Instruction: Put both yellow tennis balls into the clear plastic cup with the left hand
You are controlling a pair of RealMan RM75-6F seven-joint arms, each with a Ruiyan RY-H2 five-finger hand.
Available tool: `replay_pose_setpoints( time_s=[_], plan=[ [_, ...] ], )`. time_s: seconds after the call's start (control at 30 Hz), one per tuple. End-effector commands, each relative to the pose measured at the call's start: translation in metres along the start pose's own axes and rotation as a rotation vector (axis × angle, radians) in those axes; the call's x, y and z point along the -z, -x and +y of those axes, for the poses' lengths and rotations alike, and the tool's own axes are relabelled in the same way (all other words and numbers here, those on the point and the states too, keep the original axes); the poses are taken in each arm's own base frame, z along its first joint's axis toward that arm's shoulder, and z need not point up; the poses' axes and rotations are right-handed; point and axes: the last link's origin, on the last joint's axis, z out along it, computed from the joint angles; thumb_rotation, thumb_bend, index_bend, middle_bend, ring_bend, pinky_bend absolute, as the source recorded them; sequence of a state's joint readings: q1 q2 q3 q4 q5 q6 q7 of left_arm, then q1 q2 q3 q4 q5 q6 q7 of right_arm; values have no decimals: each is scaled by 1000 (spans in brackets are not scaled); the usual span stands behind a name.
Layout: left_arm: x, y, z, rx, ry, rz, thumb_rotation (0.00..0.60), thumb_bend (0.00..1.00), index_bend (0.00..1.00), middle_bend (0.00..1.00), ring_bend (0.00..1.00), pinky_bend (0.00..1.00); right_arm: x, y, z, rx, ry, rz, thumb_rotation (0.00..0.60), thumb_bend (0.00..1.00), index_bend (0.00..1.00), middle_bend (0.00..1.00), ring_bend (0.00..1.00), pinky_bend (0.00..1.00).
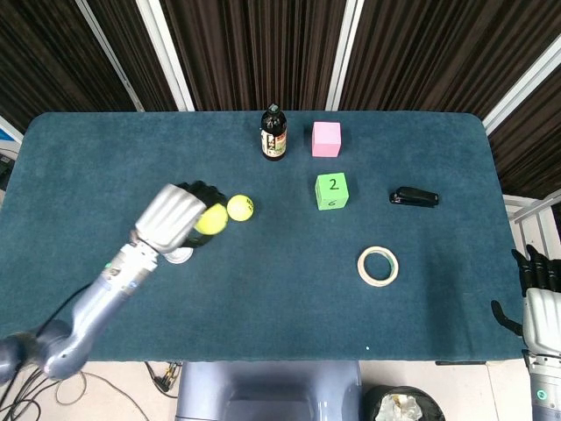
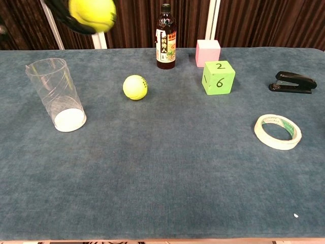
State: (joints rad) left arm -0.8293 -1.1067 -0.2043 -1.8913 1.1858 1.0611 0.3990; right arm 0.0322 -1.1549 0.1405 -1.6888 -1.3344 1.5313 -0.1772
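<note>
Overhead, the left hand (image 1: 180,217) gripped one ball (image 2: 92,13) above the cup (image 2: 55,94); the second ball (image 2: 135,87) lay beside. The green cube (image 2: 218,77) read "2", "6". The right hand (image 1: 536,289) appeared unclenched, probably empty.

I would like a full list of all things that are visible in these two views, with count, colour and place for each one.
tennis ball on the table: 1, yellow, between cup and green cube
tennis ball held: 1, yellow, raised in the left hand, above the table
plastic cup: 1, clear with white bottom, upright, left part of table, empty
bottle: 1, dark brown with label, far edge, centre
pink cube: 1, pink, right of the bottle
green cube: 1, green with numbers 2 and 6, in front of the pink cube
stapler: 1, black, right side
tape roll: 1, off-white, right side, nearer
table: 1, dark teal cloth
left hand: grey and black, grips a ball beside the cup
right hand: grey and black, off the table's right edge
</note>
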Motion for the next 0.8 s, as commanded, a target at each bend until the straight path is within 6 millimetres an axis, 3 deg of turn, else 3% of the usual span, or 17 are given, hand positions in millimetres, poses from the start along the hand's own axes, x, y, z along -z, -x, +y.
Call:
replay_pose_setpoints(
  time_s=[0.03, 0.17, 0.4, 0.8],
  plan=[
    [20, -11, -29, 9, -69, -3, 600, 305, 388, 466, 329, 522, 0, 1, -1, 2, -2, -2, 600, 346, 113, 30, 58, 11],
    [32, -15, -50, 13, -109, -8, 600, 298, 384, 465, 329, 522, 0, 0, -2, 0, -2, 4, 600, 346, 113, 30, 59, 11],
    [46, 2, -74, 26, -148, -74, 600, 273, 382, 464, 329, 531, -1, 1, 0, -2, 6, 0, 600, 346, 113, 30, 58, 11],
    [49, 26, -84, 3, -132, -136, 600, 234, 375, 459, 323, 530, -1, -1, 0, -12, 14, 13, 600, 346, 113, 29, 58, 11]
  ],
)
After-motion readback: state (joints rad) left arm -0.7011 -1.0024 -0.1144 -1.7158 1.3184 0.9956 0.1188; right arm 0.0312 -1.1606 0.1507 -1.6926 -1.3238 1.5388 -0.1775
